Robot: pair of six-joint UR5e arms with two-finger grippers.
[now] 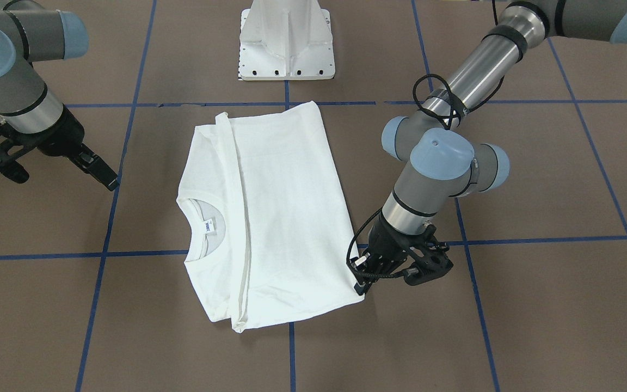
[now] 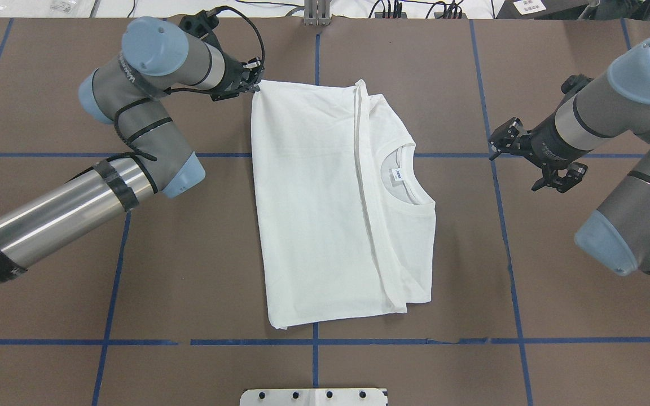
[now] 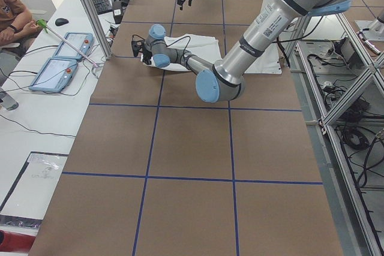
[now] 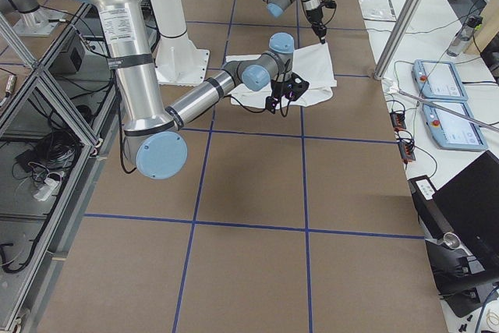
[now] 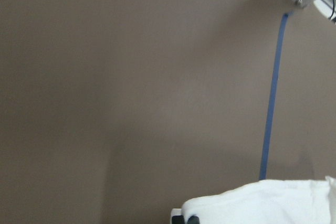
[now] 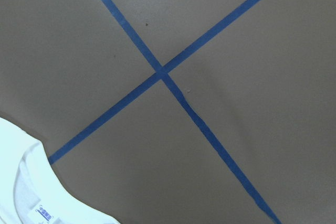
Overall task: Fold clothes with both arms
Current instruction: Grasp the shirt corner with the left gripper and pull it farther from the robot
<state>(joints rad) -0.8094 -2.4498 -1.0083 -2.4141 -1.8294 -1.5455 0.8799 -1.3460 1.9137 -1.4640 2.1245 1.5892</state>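
The white T-shirt (image 2: 313,214) lies folded lengthwise on the brown table, its collar and neck label (image 2: 397,175) facing my right side. It also shows in the front view (image 1: 292,218). My left gripper (image 2: 253,84) is low at the shirt's far corner on my left and is shut on that corner; the front view (image 1: 361,279) and the left wrist view show white cloth (image 5: 273,203) at the fingertips. My right gripper (image 2: 519,163) is open and empty, above the table and apart from the shirt's collar side, and it also shows in the front view (image 1: 66,182).
The white pedestal base (image 1: 286,43) stands on my side of the shirt. Blue tape lines (image 6: 163,72) cross the brown table. Two tablets (image 3: 60,58) and a seated operator are beyond the table's far edge.
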